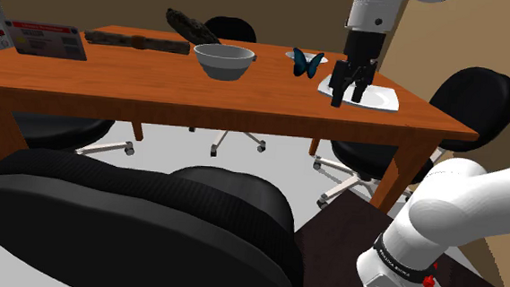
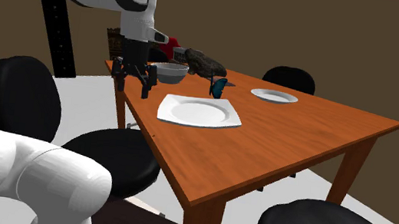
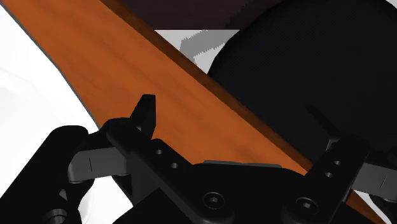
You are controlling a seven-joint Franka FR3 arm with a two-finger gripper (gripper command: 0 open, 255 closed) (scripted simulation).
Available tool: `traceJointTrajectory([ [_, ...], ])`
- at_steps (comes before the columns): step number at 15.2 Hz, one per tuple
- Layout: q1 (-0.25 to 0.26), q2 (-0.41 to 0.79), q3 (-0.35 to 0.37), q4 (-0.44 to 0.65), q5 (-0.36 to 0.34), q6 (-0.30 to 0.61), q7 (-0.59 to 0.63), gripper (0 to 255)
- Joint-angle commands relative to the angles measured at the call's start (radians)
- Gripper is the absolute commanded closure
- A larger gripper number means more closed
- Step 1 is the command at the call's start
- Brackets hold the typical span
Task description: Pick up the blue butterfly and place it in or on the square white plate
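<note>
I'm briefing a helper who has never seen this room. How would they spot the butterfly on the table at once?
Find the long orange-brown wooden table ringed by black office chairs. On it, between the grey bowl and the square white plate, a small blue butterfly stands upright. It is the only blue thing on the table, and far smaller than the dishes beside it.

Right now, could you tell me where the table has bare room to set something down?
The table is bare beyond the square white plate and the round white plate, out to the corner away from the grey bowl. It is crowded around that bowl and the blue butterfly.
</note>
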Motion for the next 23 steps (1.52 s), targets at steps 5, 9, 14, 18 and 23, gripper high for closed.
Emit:
traceJointTrajectory([
  [5,0.001,0.125,-0.062,0.094,-0.052,0.039,-0.111,0],
  [9,0.007,0.258,-0.118,0.208,-0.085,0.068,-0.219,0],
  [14,0.015,0.432,-0.178,0.380,-0.100,0.085,-0.354,0],
  [18,0.019,0.581,-0.219,0.545,-0.092,0.080,-0.461,0],
  [23,0.010,0.786,-0.260,0.796,-0.056,0.043,-0.594,0],
])
